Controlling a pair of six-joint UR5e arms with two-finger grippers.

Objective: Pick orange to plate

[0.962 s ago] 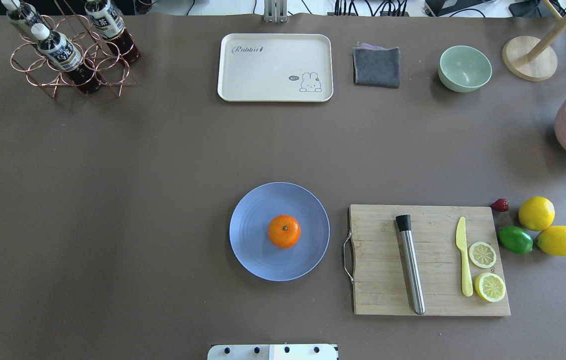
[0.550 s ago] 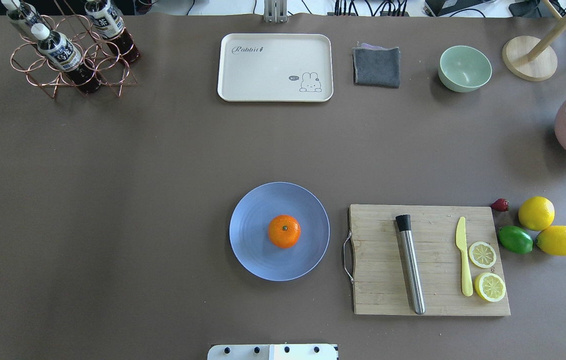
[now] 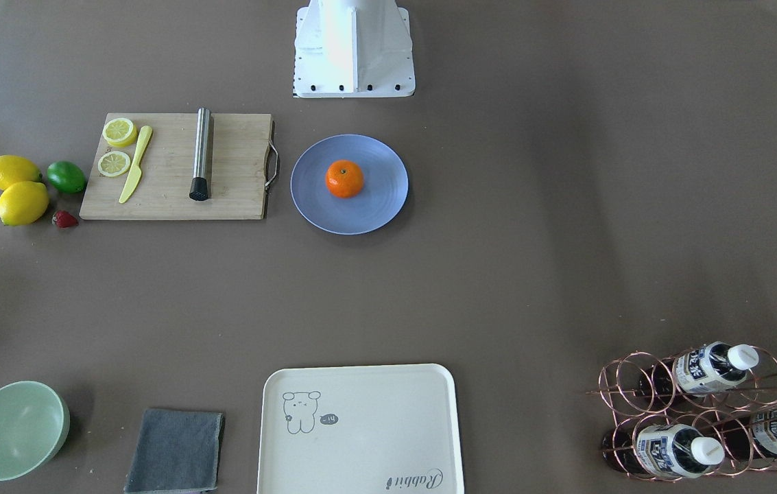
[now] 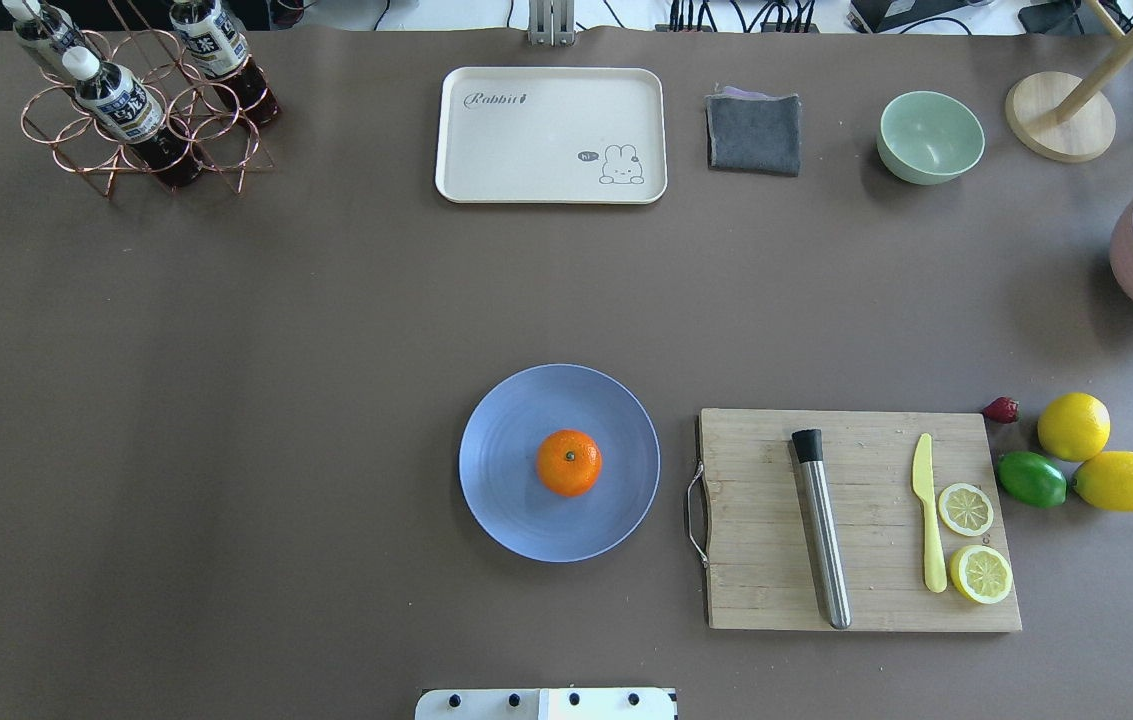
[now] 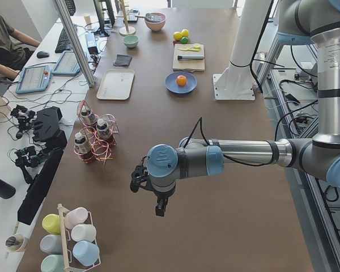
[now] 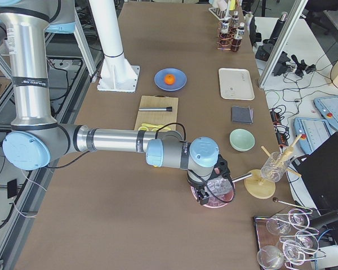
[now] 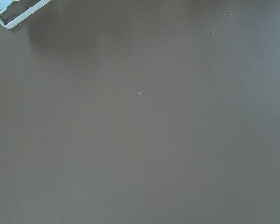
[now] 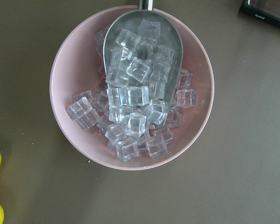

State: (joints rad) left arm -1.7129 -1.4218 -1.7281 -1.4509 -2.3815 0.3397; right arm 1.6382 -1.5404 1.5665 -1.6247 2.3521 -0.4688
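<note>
matte brown counter (image 4: 326, 330), an operator (image 5: 3, 39) sitting off to one side. the glossy round orange (image 4: 569, 462) sits mid-plate on the smooth, ringed lavender plate (image 4: 506, 470), beside a wooden cutting board (image 4: 756, 540). the left pincer (image 5: 160, 211) and right pincer (image 6: 203, 196) hang at opposite ends, can't tell if either's open.

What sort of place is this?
Probably a robotics lab staged as a drinks counter: a robot arm over the table, an operator's tablet beside it, plus a cutting board with lemon slices and a pink bowl of ice.
</note>
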